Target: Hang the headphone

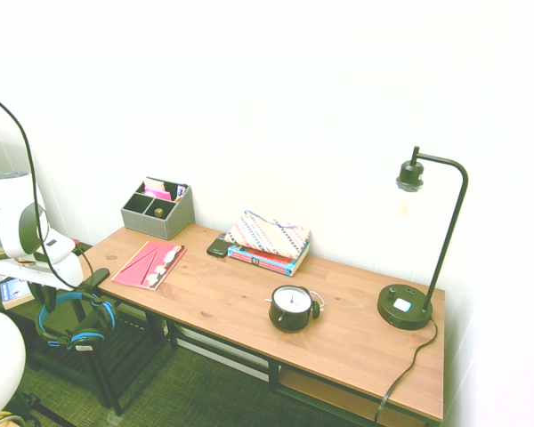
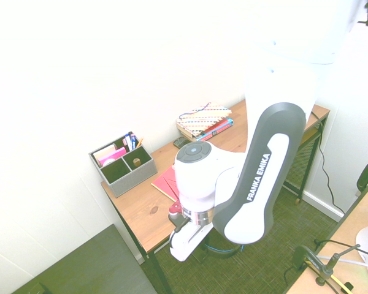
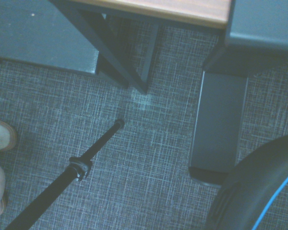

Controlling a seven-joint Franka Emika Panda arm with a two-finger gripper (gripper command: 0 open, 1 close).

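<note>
The headphone [image 1: 74, 322] hangs off the bench's [image 1: 249, 311] left end, below top lvl, right under the end effector [image 1: 91, 283]; blue band arcs up to it, cups low above the carpet [image 3: 149, 143]. Looks like the end effector is above the band, fingers pressed together. On the bench: alarm clock [image 1: 292, 308], lamp [image 1: 418, 249], organizer [image 1: 158, 208].

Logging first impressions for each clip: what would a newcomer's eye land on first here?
Probably the blue headphone, hanging off the desk's end below the gripper rather than lying on the desk. Next, the black lamp at the far end, with the round alarm clock near the front edge.
</note>
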